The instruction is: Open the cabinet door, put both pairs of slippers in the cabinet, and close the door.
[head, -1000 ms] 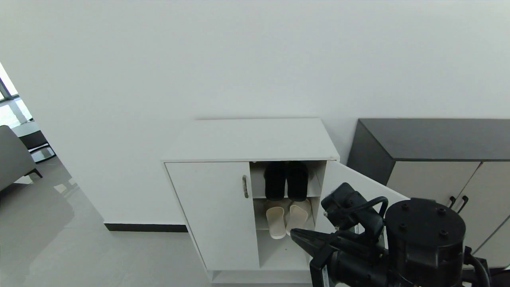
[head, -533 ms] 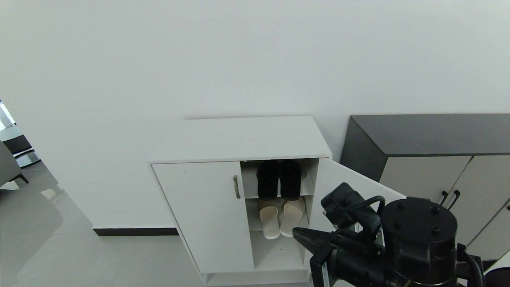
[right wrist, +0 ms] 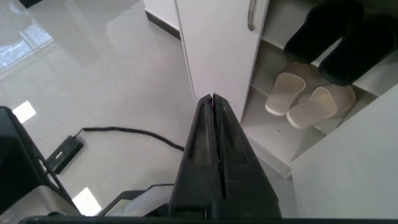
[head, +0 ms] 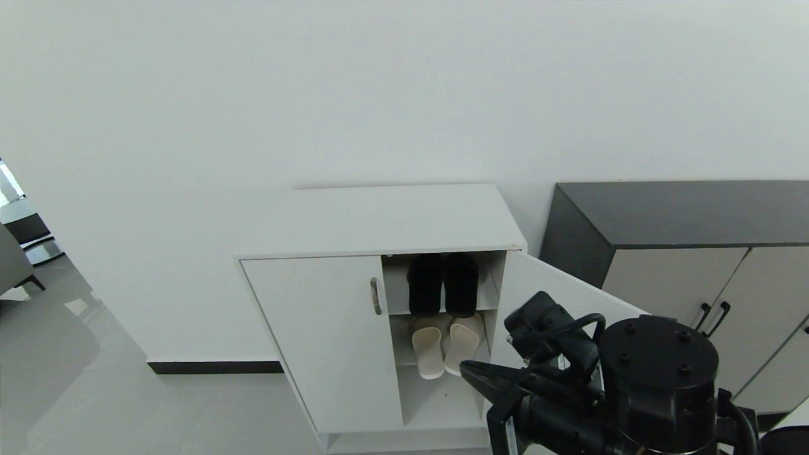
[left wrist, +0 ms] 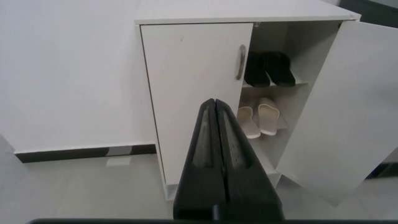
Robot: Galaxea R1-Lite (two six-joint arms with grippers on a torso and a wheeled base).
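No legible text, label, brand or number on any surface.

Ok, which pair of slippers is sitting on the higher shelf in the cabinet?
The black pair, on the top shelf of the white cabinet. The cream pair lies on the shelf directly below it.

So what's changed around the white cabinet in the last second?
Only the right gripper shifted, slightly; nothing was grasped or released. Unchanged: black slippers above cream slippers inside the white cabinet, right door open, left door shut, left gripper and right gripper shut.
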